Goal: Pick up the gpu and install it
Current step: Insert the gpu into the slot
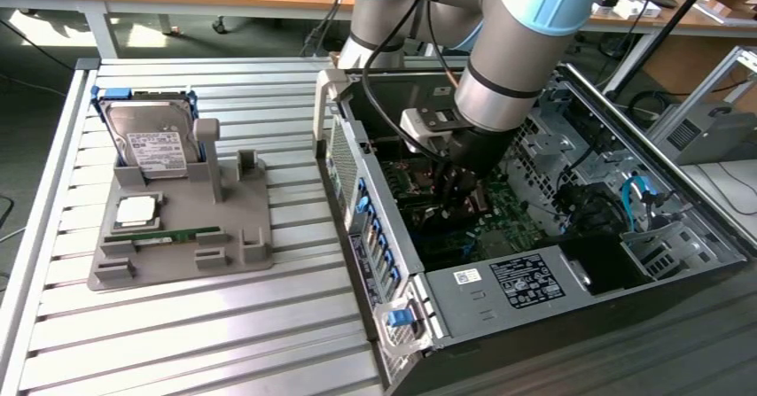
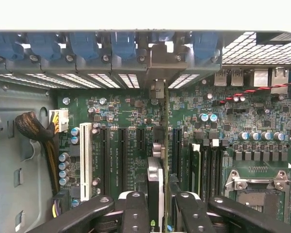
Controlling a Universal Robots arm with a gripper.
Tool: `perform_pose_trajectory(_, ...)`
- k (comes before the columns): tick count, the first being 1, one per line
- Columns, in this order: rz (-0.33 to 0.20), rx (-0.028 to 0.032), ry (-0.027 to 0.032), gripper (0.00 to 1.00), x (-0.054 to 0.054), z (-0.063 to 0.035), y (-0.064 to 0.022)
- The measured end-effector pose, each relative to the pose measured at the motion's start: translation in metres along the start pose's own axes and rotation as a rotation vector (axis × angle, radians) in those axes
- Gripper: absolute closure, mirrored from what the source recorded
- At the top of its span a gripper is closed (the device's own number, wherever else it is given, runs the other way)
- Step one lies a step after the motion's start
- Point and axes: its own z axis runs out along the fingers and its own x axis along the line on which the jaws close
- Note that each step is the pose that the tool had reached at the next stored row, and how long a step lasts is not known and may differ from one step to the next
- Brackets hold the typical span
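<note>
- The gripper [image 2: 155, 213] is clamped on the gpu [image 2: 155, 187], its 2 black fingers [image 2: 135, 213] pressing the card's flat sides; the card stands on edge between them, seen edge-on in the wrist view.
- Directly beneath the gripper lies the green motherboard [image 2: 136, 121], with the card's lower edge lined up over a dark expansion slot [image 2: 158, 136] in the row of slots.
- Ahead of the gripper, the card's metal bracket end points at the rear slot openings [image 2: 157, 80] with their blue latches [image 2: 82, 46].
- Around it stands the open computer case [image 1: 473, 290], the arm reaching down inside.
- Well away from the gripper, a grey tray [image 1: 177, 236] holds the hard drive [image 1: 154, 143] and memory stick [image 1: 166, 235].
- Progress: pickup looks done; whether the card is fully seated cannot be told, and release remains.
</note>
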Motion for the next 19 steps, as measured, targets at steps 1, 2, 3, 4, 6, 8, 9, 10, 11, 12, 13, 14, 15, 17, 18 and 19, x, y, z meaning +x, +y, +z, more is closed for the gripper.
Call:
perform_pose_trajectory(1, 0.0, 0.0, -0.0001, 0.73, 0.0, 0.0001, 0.0)
perform_pose_trajectory(2, 0.0, 0.0001, -0.0002, 0.73, 0.0, 0.0001, 0.0)
perform_pose_trajectory(3, 0.0, 0.0001, -0.0001, 0.73, 0.0, 0.0001, 0.0)
perform_pose_trajectory(4, 0.0, 0.0001, -0.0002, 0.73, 0.0, 0.0001, 0.0)
perform_pose_trajectory(6, 0.0, 0.0001, -0.0002, 0.73, 0.0, 0.0001, 0.0)
perform_pose_trajectory(8, 0.0, 0.0, 0.0, 0.73, 0.0, 0.0002, 0.0)
perform_pose_trajectory(9, 0.0, 0.0, 0.0001, 0.73, 0.0, 0.0003, 0.0)
perform_pose_trajectory(10, 0.0, 0.0, 0.0001, 0.73, 0.0, 0.0005, 0.0)
perform_pose_trajectory(11, 0.0, 0.0, 0.0002, 0.73, 0.0, 0.0009, 0.0)
perform_pose_trajectory(12, 0.0, 0.0, 0.0002, 0.73, 0.0, 0.0012, 0.0)
perform_pose_trajectory(13, 0.0, 0.0, 0.0003, 0.73, 0.0, 0.0015, 0.0)
perform_pose_trajectory(14, 0.0, 0.0, 0.0002, 0.73, 0.0, 0.0018, -0.0001)
perform_pose_trajectory(15, 0.0, 0.0001, 0.0002, 0.73, 0.0, 0.002, -0.0001)
perform_pose_trajectory(17, 0.0, 0.0, 0.0002, 0.73, 0.0, 0.0023, -0.0001)
perform_pose_trajectory(18, 0.0, 0.0, 0.0002, 0.73, 0.0, 0.0025, -0.0001)
perform_pose_trajectory(19, 0.0, 0.0001, 0.0002, 0.73, 0.0, 0.003, -0.0001)
